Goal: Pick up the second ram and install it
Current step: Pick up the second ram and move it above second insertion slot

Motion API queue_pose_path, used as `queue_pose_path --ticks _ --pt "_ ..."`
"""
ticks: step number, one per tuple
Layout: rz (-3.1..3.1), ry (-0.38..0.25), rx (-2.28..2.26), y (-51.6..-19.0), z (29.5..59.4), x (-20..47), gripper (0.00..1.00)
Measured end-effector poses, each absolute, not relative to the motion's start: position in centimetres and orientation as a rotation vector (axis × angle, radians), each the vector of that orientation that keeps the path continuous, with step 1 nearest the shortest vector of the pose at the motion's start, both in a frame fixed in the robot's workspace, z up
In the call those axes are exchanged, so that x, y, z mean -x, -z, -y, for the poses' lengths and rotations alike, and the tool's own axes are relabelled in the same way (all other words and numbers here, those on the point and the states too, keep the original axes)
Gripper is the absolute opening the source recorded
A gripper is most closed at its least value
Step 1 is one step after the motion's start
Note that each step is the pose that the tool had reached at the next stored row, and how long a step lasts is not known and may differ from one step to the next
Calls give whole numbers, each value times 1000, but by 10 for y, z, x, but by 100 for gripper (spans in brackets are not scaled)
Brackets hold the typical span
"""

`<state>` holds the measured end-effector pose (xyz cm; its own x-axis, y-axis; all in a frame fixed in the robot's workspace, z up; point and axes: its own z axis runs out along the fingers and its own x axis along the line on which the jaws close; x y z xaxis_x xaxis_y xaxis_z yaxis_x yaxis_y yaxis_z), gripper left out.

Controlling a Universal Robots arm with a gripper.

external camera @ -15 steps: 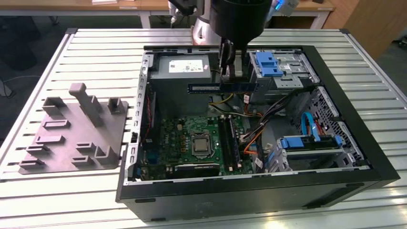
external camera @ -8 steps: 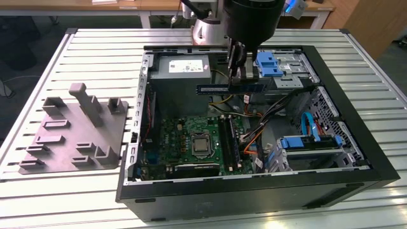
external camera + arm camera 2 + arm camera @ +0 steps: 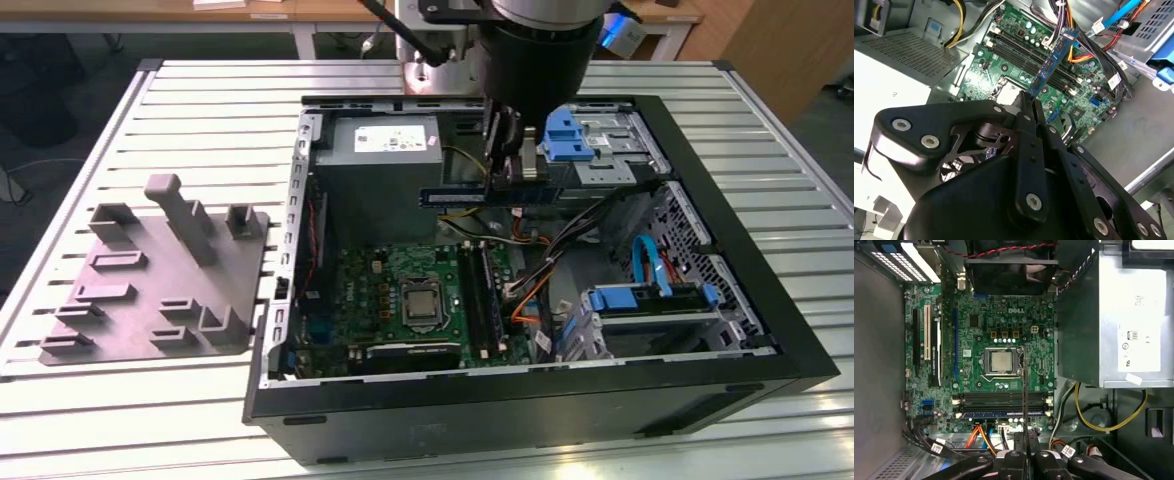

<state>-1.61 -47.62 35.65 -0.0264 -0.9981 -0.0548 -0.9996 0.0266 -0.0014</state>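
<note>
The gripper (image 3: 1028,100) has its jaws pressed in on the second ram (image 3: 1054,57), pinching the strip between the two dark fingers (image 3: 1030,150). In the second wrist view the strip juts out past the fingertips, on edge and clear of everything below. In the first wrist view the gripper (image 3: 1025,445) shows the same strip (image 3: 1024,390) edge-on, as a thin line.

Under it lies the green motherboard (image 3: 979,330). The strip hangs above the board and crosswise to the long black memory slots (image 3: 1004,399), seated in none of them. Just beyond the slots sits the bare processor (image 3: 1000,361) in its socket.

In the exterior view the second ram (image 3: 454,197) is held level in the gripper (image 3: 497,185), in front of the grey power-supply box (image 3: 380,150) and inside the walls of the open black computer case (image 3: 534,400). To the exterior view's left, well apart from the case, a grey fixture plate (image 3: 134,290) lies on the slatted white table (image 3: 200,120).
</note>
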Motion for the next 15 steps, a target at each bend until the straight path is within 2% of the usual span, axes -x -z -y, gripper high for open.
queue_pose_path --ticks 15 --pt "-2221 -58 2163 -329 483 27 14"
